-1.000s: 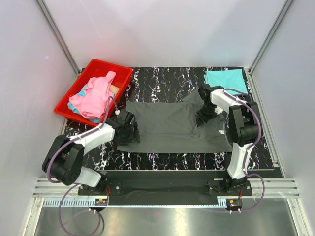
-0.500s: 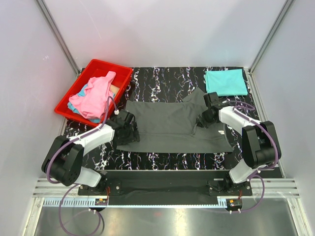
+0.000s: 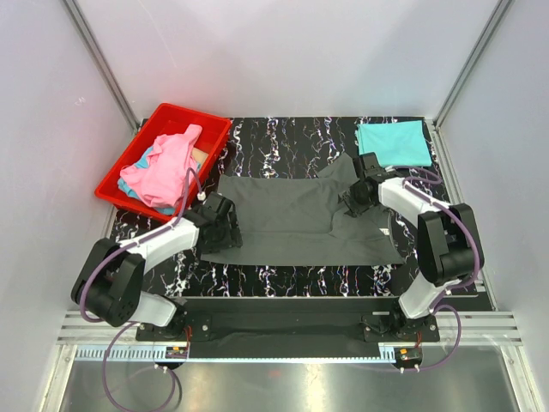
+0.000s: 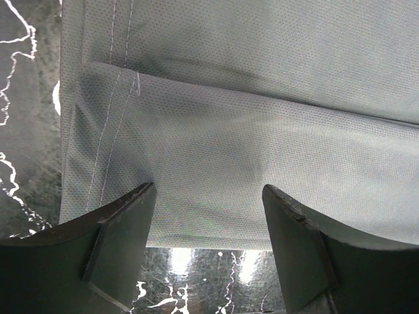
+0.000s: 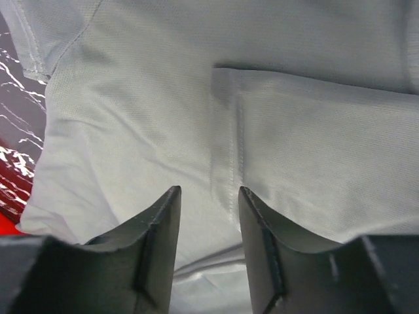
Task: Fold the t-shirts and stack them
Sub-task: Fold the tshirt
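A dark charcoal grey t-shirt (image 3: 287,215) lies spread flat across the middle of the black marbled table (image 3: 283,133). My left gripper (image 3: 226,232) stands open at the shirt's left hem; in the left wrist view its jaws (image 4: 208,196) straddle the cloth edge (image 4: 262,131) without pinching it. Low over the shirt's right side, near a sleeve, my right gripper (image 3: 352,201) is open. In the right wrist view a stitched seam (image 5: 237,150) runs just ahead of its empty jaws (image 5: 209,193). A folded teal t-shirt (image 3: 393,142) lies at the back right.
A red plastic bin (image 3: 127,196) at the back left holds a pink t-shirt (image 3: 169,163) piled over a light blue one. Grey walls close in the table on three sides. Both arm bases sit at the near edge.
The right gripper has gone from shut to open, letting go of the grey shirt's right part, and has risen a little. The left arm has stayed put.
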